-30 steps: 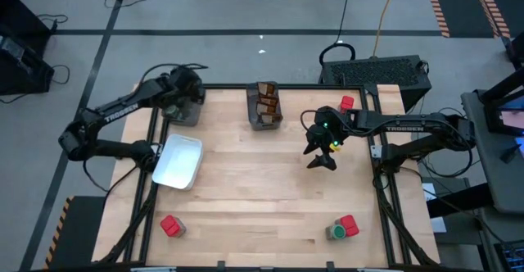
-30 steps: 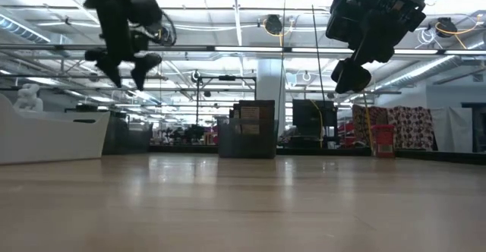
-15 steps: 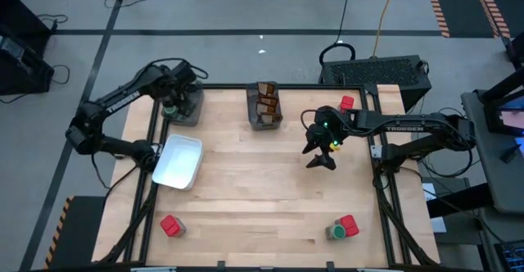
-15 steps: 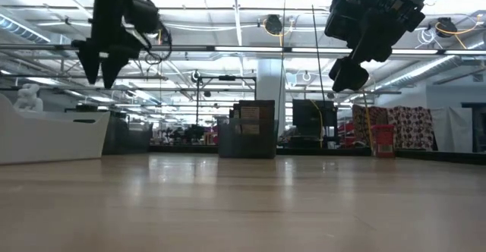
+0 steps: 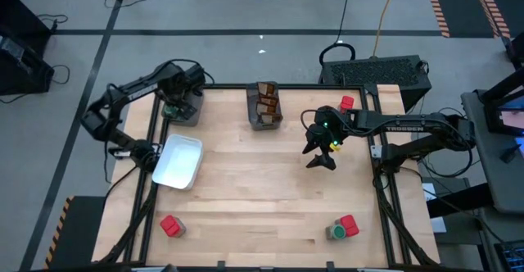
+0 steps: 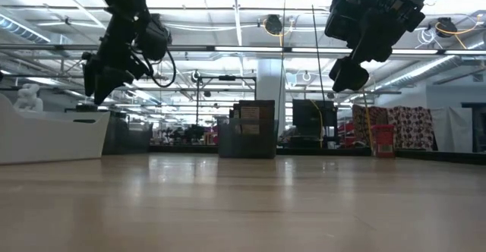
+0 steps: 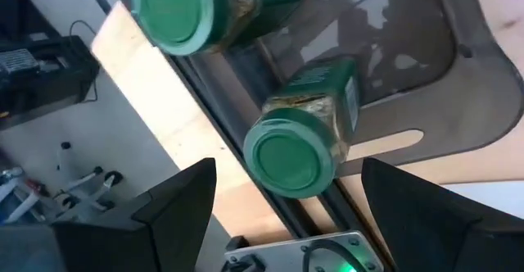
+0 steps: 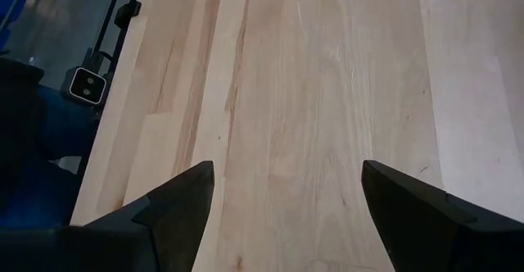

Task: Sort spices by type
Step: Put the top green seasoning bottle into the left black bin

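Your left gripper [image 7: 282,215] hangs spread and empty over the dark grey bin [image 5: 182,108] at ten o'clock, holding two green-lidded glass spice jars [image 7: 304,141]. Lift clear before heading toward six o'clock.

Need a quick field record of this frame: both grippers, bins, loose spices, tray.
left gripper: open, empty, above the far-left bin
far-left bin contents: two green-lidded jars
right gripper: open, empty, raised above bare table, right of centre
centre bin: brown-orange packets
far-right red container: by the far edge
loose near edge: red container at left; green-lidded jar beside red container at right
white tray: left side, looks empty
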